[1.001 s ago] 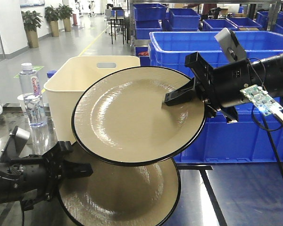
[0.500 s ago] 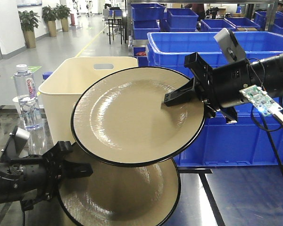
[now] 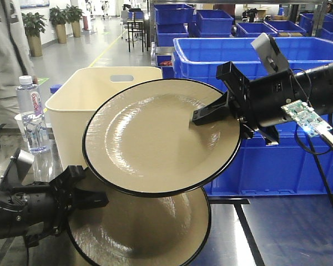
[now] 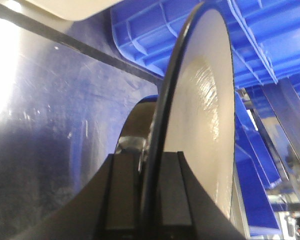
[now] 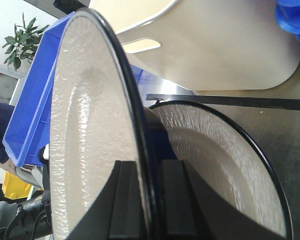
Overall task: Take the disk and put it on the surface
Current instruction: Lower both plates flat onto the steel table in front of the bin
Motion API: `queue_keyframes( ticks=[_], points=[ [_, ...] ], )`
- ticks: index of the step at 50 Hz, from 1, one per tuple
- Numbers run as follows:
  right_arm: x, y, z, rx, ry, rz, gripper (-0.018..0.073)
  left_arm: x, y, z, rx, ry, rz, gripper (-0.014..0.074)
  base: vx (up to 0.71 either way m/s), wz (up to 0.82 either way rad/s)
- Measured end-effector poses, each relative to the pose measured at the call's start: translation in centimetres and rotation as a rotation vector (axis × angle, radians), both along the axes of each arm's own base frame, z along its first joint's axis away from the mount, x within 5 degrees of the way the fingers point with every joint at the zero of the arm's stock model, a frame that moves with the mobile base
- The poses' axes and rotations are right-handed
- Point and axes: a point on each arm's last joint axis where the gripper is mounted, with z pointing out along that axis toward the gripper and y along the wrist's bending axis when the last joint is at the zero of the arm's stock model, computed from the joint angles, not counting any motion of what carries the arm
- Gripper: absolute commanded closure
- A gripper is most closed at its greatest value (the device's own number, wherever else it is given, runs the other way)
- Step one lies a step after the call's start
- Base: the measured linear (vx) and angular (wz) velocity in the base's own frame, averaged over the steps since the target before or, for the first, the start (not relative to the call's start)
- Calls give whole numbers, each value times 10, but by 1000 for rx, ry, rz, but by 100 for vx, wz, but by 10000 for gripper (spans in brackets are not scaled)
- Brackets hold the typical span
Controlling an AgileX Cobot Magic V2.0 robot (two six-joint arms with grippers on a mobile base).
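My right tool [image 3: 202, 116] pinches the upper disk [image 3: 155, 138] at its rim, raised and tilted, clear of the glossy table [image 3: 277, 233]. My left tool [image 3: 97, 199] pinches the lower disk [image 3: 150, 233] by its rim, beneath. A beige bin [image 3: 72, 105] and blue crates [image 3: 299, 160] stand behind.

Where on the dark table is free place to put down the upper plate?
Bare tabletop lies right of the black tape line, before the blue crate. The left is crowded: cream bin, water bottle, left gripper holding the lower plate.

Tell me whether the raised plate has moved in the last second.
No. The raised plate, held by the right gripper, covers the same part of the cream bin; any shift is slight.
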Motion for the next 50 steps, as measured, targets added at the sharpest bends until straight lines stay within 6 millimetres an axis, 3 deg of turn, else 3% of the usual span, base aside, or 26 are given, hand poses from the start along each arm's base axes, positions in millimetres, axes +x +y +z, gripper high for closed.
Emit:
queue_keyframes(
  ticks=[19, 39, 50],
  points=[
    [0, -1, -1, -10, -2, -3, 567, -3, -2, -5, 73, -4, -46, 595, 0, 0],
    [1, -2, -3, -47, -5, -11, 567, 9, -6, -48, 151, 174, -122, 594, 0, 0],
    [1, -2, -3, -46, -5, -12, 567, 12, -8, -56, 139, 216, -133, 538, 0, 0]
  ],
)
